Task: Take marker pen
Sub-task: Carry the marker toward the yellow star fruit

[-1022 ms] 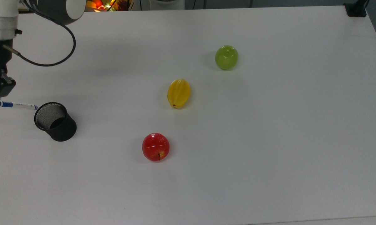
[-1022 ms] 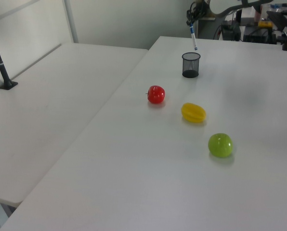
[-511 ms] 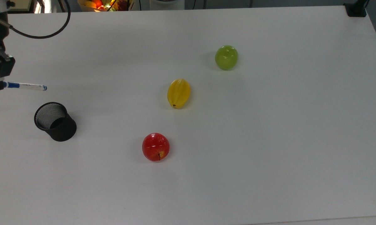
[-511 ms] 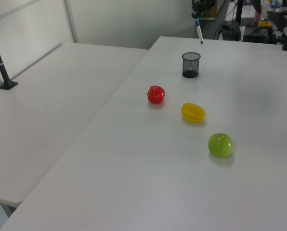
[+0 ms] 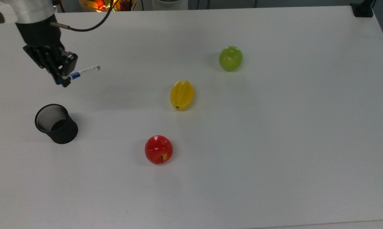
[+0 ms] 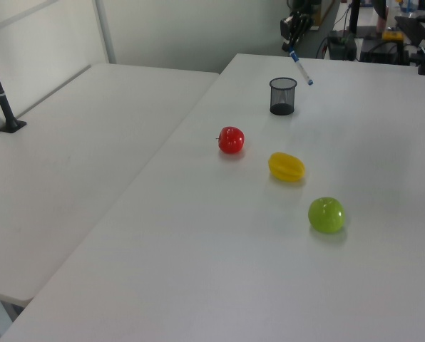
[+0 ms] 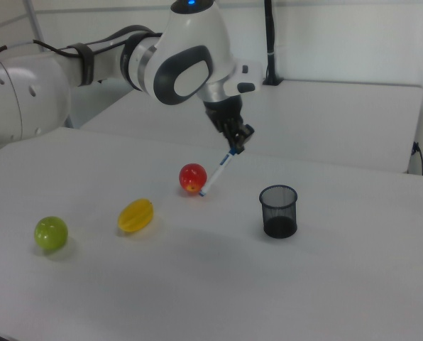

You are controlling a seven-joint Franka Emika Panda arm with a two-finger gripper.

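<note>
The marker pen (image 5: pixel 83 72) is a slim white barrel with blue ends, held up in the air above the table. My gripper (image 5: pixel 64 78) is shut on its blue capped end, and the free end slants out to the top view's right. In the right view the marker pen (image 7: pixel 217 172) hangs tilted below the gripper (image 7: pixel 236 144), its tip in front of the red fruit. In the left view the marker pen (image 6: pixel 301 70) slants down just above and right of the mesh cup, held by the gripper (image 6: pixel 292 50).
A black mesh cup (image 5: pixel 56 123) stands upright at the top view's left, below the gripper. A red apple (image 5: pixel 158 149), a yellow fruit (image 5: pixel 182 94) and a green apple (image 5: pixel 230 58) lie in a diagonal row across the white table (image 5: pixel 274 143).
The gripper carried the marker pen away from the cup's rim, toward the top view's right. The pen has swung so its free end now points to the top view's upper right.
</note>
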